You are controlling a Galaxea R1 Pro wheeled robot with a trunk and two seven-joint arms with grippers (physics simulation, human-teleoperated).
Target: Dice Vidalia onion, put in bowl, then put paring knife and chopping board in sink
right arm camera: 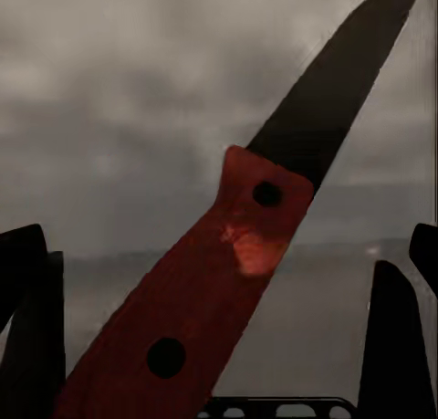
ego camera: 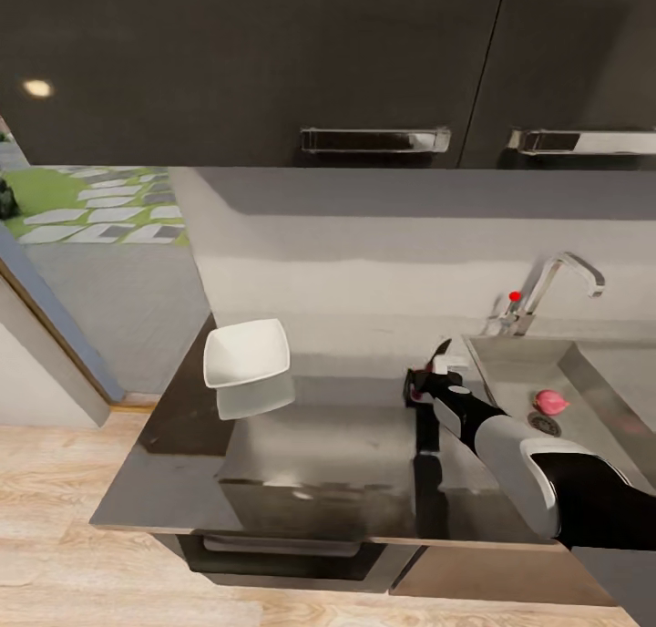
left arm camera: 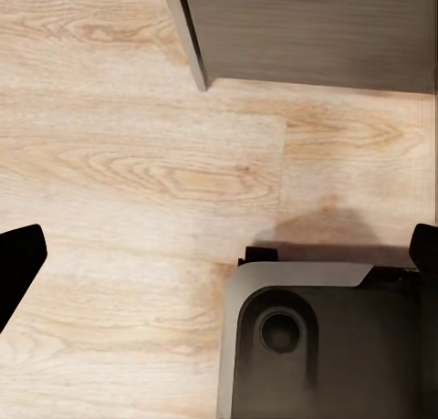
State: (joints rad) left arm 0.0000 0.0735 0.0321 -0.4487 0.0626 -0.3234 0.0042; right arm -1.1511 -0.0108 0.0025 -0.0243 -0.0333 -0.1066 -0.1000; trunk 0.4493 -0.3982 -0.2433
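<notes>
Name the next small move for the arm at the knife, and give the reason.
Probably close the right gripper on the paring knife's handle. The red handle sits between its fingers, and the Vidalia onion lies uncut in the sink.

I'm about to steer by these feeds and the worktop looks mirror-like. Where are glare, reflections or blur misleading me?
Head view: the glossy countertop mirrors the bowl just below it and the right arm as a dark streak; a lamp glints on the upper cabinets. Right wrist view: the paring knife is close and soft-edged, with a bright patch on its red handle. Left wrist view: sharp wood floor, faint shadow.
</notes>
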